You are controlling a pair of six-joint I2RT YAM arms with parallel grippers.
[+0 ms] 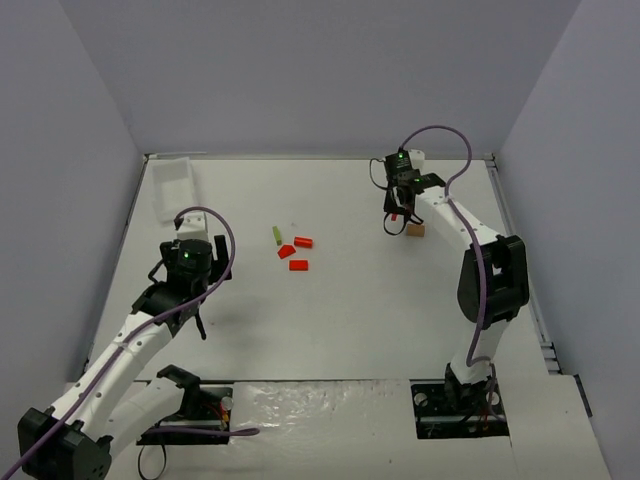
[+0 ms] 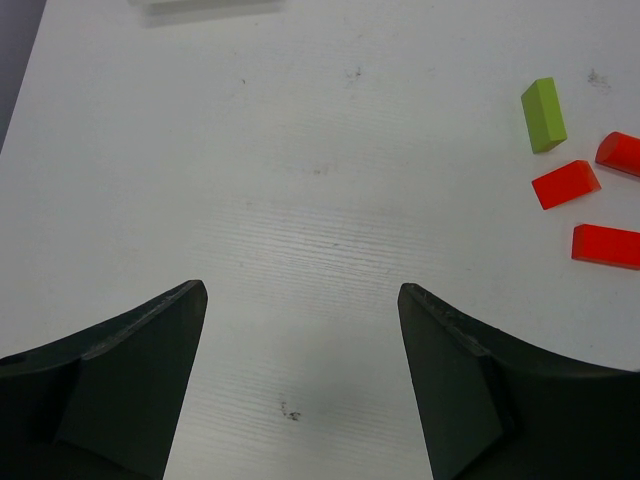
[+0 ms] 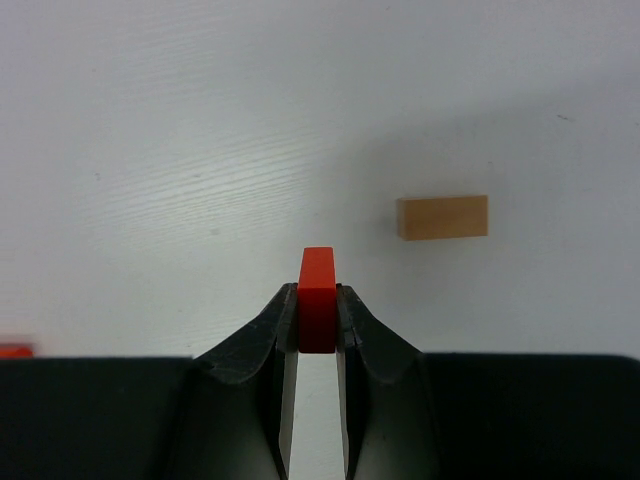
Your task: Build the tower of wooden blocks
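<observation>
White table [image 1: 380, 320] between grey walls [image 1: 330, 70]; right hand [image 3: 318, 312] grips a red block [image 3: 317, 272], left hand [image 2: 302, 292] gapes.

Table [image 1: 350, 310]: white, faint linear grain. Jaws: black. Clamped block [image 3: 317, 300]: red-orange. Flat block [image 3: 442, 217]: tan. Stick [image 2: 543, 114]: yellow-green. Three loose blocks [image 1: 298, 265]: red-orange.

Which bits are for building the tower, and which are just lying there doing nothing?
For the tower:
- held red block
- tan block
- green stick
- three loose red blocks

Just lying about:
- plastic tray
</observation>
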